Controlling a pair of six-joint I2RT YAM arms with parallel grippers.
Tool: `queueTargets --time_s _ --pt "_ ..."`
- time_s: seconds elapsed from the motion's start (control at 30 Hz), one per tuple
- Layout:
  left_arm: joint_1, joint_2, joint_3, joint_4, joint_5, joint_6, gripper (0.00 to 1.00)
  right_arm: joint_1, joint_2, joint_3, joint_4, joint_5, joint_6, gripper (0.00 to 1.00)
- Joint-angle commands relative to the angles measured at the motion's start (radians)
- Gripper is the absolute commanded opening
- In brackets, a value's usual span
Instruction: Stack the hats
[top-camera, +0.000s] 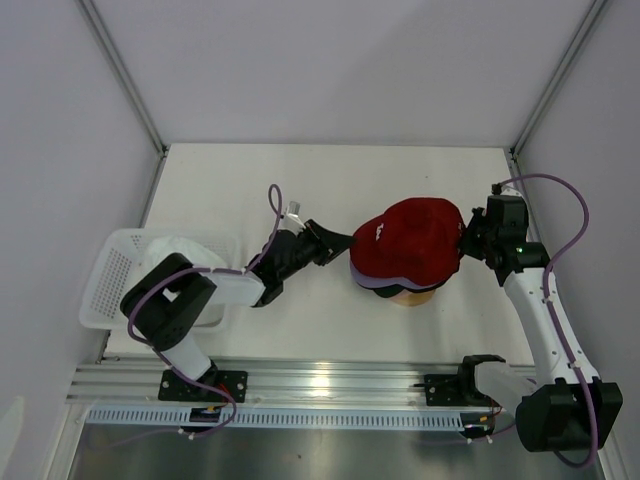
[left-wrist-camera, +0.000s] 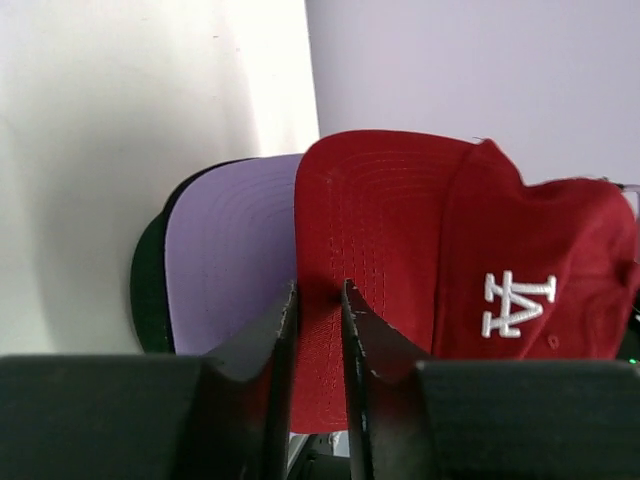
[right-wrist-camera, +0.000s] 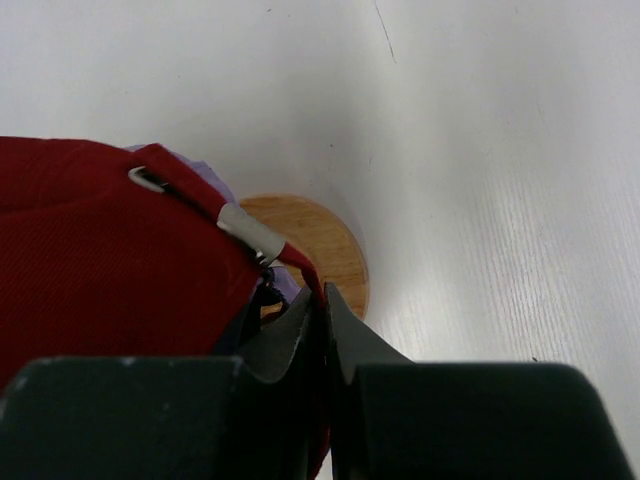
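Observation:
A red hat (top-camera: 410, 240) with white lettering tops a stack on the round wooden stand (top-camera: 415, 298). Below its brim show a lavender hat (left-wrist-camera: 230, 260) and a dark hat (left-wrist-camera: 148, 280). My left gripper (top-camera: 345, 241) is at the left of the stack. Its jaws (left-wrist-camera: 318, 290) stand narrow, one on each side of the red hat's (left-wrist-camera: 400, 220) brim. My right gripper (top-camera: 463, 240) is at the right of the stack. It (right-wrist-camera: 320, 295) is shut on the red hat's (right-wrist-camera: 100, 250) rear strap, just above the wooden stand (right-wrist-camera: 320, 245).
A white plastic mesh basket (top-camera: 110, 275) stands at the table's left edge, behind my left arm, with something pale inside. Walls close in the table at the back and on both sides. The arms' rail runs along the near edge.

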Motion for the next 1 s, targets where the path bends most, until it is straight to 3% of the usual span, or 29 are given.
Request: queueTargets --time_s 0.0,0.1,0.13,0.23,0.4,0.5,0.6,0.63,0.67,0.8,0.97 --pt "-0.032 -0.006 0.009 0.115 0.022 -0.006 0.21 -0.004 0.006 -0.002 0.037 -0.013 -0.003 0.08" --pt "-0.034 -0.002 -0.006 0.143 0.026 0.011 0.30 -0.004 0.000 -0.002 0.037 -0.010 -0.004 0.08" --pt "-0.035 -0.002 -0.017 0.152 0.033 0.020 0.46 -0.004 -0.001 -0.002 0.037 -0.009 -0.004 0.08" --pt "-0.038 0.007 -0.052 0.215 0.040 0.046 0.68 -0.005 -0.003 -0.004 0.039 -0.010 -0.001 0.08" --pt "-0.037 0.061 -0.121 0.403 0.085 0.030 0.70 -0.004 -0.003 -0.011 0.037 -0.012 0.000 0.08" --pt "-0.037 0.092 -0.120 0.489 0.095 0.020 0.58 -0.005 -0.009 -0.013 0.036 -0.013 -0.003 0.08" --pt "-0.038 0.087 -0.120 0.505 0.086 0.040 0.26 -0.005 -0.012 -0.016 0.033 -0.001 -0.001 0.08" --pt "-0.038 0.083 -0.121 0.490 0.079 0.051 0.07 -0.004 -0.013 -0.016 0.032 0.002 0.000 0.07" --pt "-0.038 0.070 -0.124 0.477 0.071 0.052 0.01 -0.004 -0.015 -0.017 0.036 0.002 0.003 0.07" --pt "-0.040 0.031 -0.144 0.413 0.028 0.071 0.01 -0.004 -0.009 -0.025 0.025 0.020 0.005 0.07" --pt "-0.061 -0.046 -0.123 0.103 -0.050 0.124 0.01 -0.004 -0.004 -0.037 0.028 0.033 0.005 0.06"
